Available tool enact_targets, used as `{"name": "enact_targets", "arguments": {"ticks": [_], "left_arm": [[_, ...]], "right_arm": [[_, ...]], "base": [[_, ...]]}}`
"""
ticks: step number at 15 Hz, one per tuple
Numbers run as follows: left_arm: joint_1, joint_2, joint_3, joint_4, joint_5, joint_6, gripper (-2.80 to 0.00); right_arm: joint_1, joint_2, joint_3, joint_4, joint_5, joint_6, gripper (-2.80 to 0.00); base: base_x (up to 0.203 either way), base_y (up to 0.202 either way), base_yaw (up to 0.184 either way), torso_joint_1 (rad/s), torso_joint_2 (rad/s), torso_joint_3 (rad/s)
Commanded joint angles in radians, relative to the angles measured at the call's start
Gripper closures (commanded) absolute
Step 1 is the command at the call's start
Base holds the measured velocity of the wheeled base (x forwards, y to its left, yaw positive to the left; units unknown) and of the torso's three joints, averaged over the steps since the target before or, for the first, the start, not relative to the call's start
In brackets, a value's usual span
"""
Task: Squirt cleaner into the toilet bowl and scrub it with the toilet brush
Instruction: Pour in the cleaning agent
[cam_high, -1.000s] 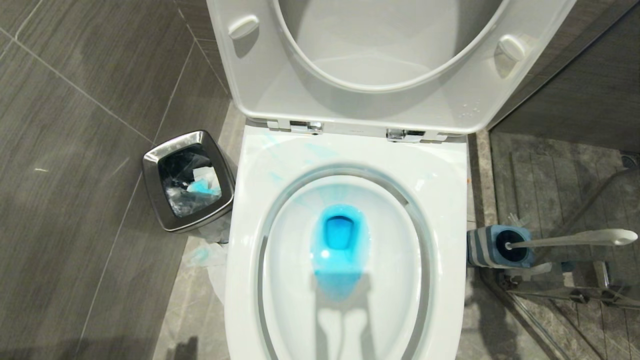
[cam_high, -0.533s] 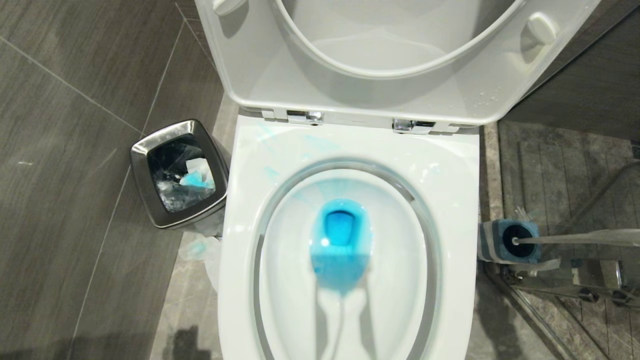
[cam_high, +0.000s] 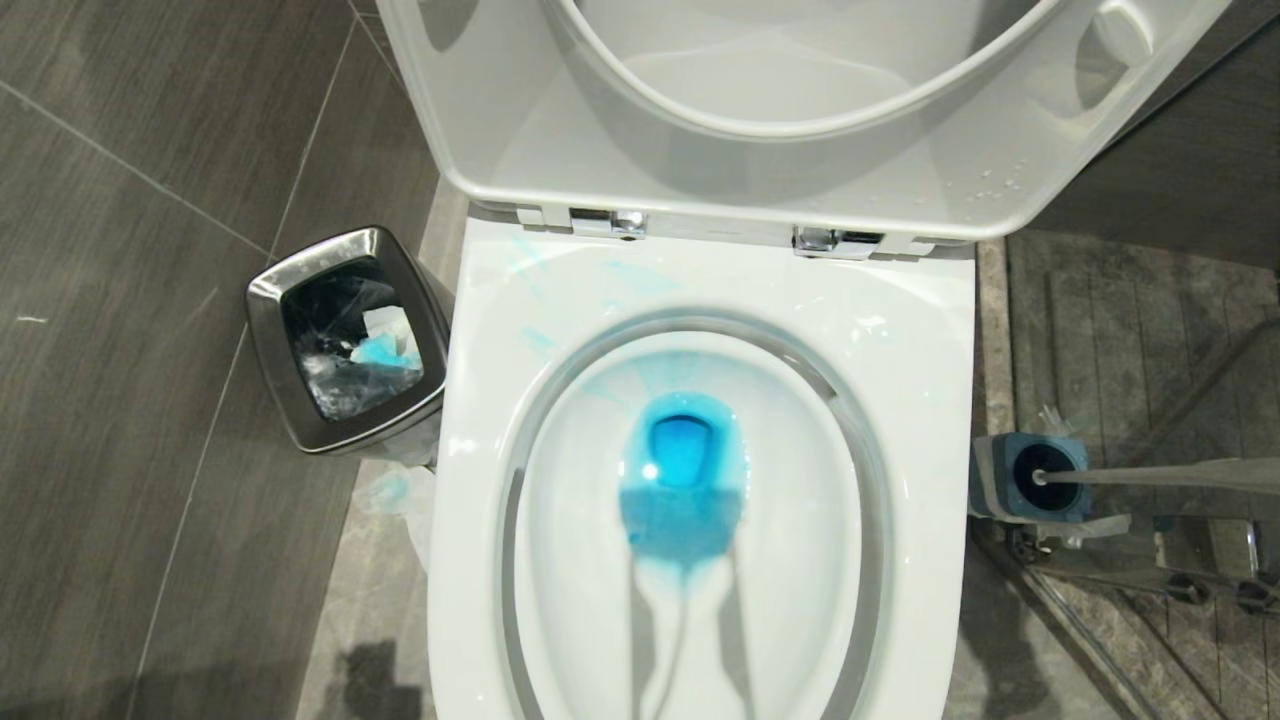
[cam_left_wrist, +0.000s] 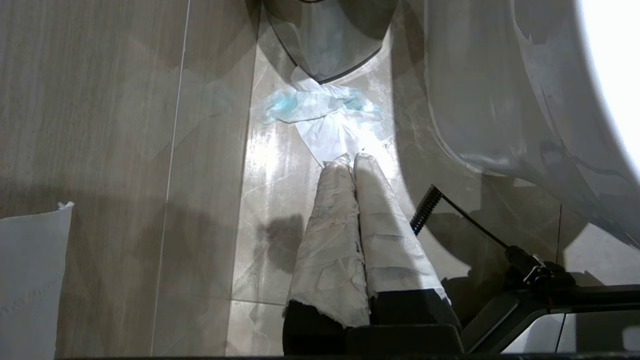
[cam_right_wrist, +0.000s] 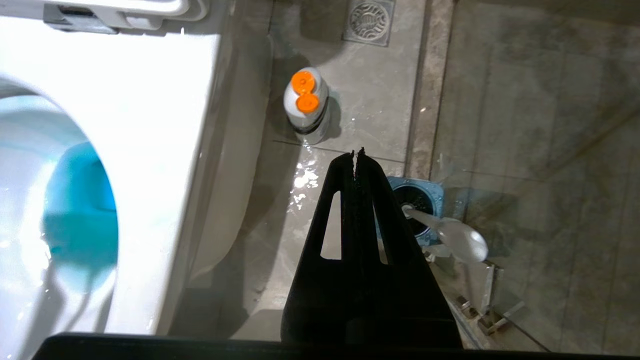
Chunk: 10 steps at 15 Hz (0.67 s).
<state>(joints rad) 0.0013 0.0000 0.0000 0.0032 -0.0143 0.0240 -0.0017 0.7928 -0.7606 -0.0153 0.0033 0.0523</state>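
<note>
Blue cleaner (cam_high: 682, 480) pools at centre of toilet bowl (cam_high: 930, 330), seat raised | toilet brush (cam_high: 1150, 475) stands in its holder (cam_high: 1030, 478) just right of the bowl | right gripper (cam_right_wrist: 358, 152) clenched, empty, above the holder | left gripper (cam_left_wrist: 352, 159) clenched, empty, over crumpled tissue (cam_left_wrist: 320, 107) left of the bowl | steel bin (cam_high: 345, 340) left of the bowl

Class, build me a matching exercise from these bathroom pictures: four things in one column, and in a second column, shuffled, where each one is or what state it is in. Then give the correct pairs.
Column 1
1. toilet brush
2. cleaner
3. steel bin
4. right gripper

Column 2
A. holds blue-stained tissue
B. shut, holding nothing, above the floor
C. standing in its striped holder
D. tints the water in the toilet bowl blue

Pairs: 1-C, 2-D, 3-A, 4-B
</note>
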Motion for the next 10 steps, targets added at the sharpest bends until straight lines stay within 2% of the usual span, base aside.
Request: {"name": "enact_targets", "arguments": {"ticks": [1, 3, 6, 10], "left_arm": [[0.000, 0.002, 0.000, 0.000, 0.000, -0.005, 0.00], [0.000, 0.002, 0.000, 0.000, 0.000, -0.006, 0.00], [0.000, 0.002, 0.000, 0.000, 0.000, -0.006, 0.00], [0.000, 0.002, 0.000, 0.000, 0.000, -0.006, 0.00]], "right_arm": [[0.000, -0.001, 0.028, 0.000, 0.059, 0.000, 0.00], [0.000, 0.001, 0.100, 0.000, 0.125, -0.004, 0.00], [0.000, -0.010, 0.287, -0.009, 0.215, -0.016, 0.00], [0.000, -0.063, 0.529, -0.114, 0.250, -0.065, 0.00]], "base": [[0.000, 0.000, 0.000, 0.000, 0.00, 0.000], [0.000, 0.000, 0.000, 0.000, 0.00, 0.000], [0.000, 0.000, 0.000, 0.000, 0.00, 0.000], [0.000, 0.000, 0.000, 0.000, 0.00, 0.000]]}}
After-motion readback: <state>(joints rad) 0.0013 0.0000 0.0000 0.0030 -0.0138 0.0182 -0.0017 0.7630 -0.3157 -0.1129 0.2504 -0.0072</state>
